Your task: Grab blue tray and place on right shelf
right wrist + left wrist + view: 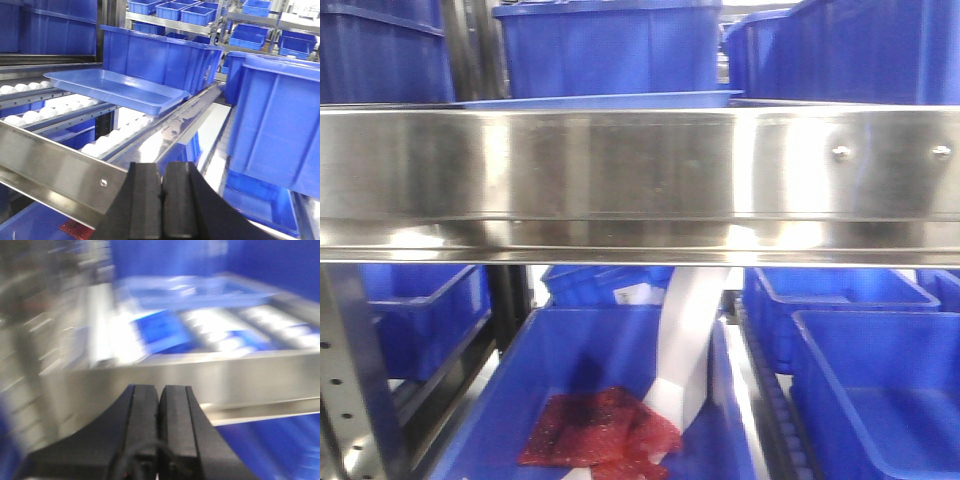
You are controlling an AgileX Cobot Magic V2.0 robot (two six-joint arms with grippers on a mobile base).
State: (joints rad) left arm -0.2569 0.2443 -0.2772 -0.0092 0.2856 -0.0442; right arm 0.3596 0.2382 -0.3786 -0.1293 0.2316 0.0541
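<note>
The blue tray (pixel 117 89) rests on the white rollers of the right shelf (pixel 55 167), a shiny steel rack with a wide front rail. In the front view only the tray's front lip (pixel 605 100) shows above that rail (pixel 640 175). In the left wrist view the tray (pixel 197 290) is a blur beyond the rail (pixel 210 377). My right gripper (pixel 163 185) is shut and empty, above and in front of the rail, apart from the tray. My left gripper (pixel 161 407) is shut too, holding nothing, just before the rail.
Deep dark-blue bins (pixel 160 57) stand behind the tray, and another bin (pixel 277 120) sits close on the right. Below the shelf lie more bins (pixel 865 375); one (pixel 520 400) holds a red mesh bag (pixel 600 430) and a white strip (pixel 685 345).
</note>
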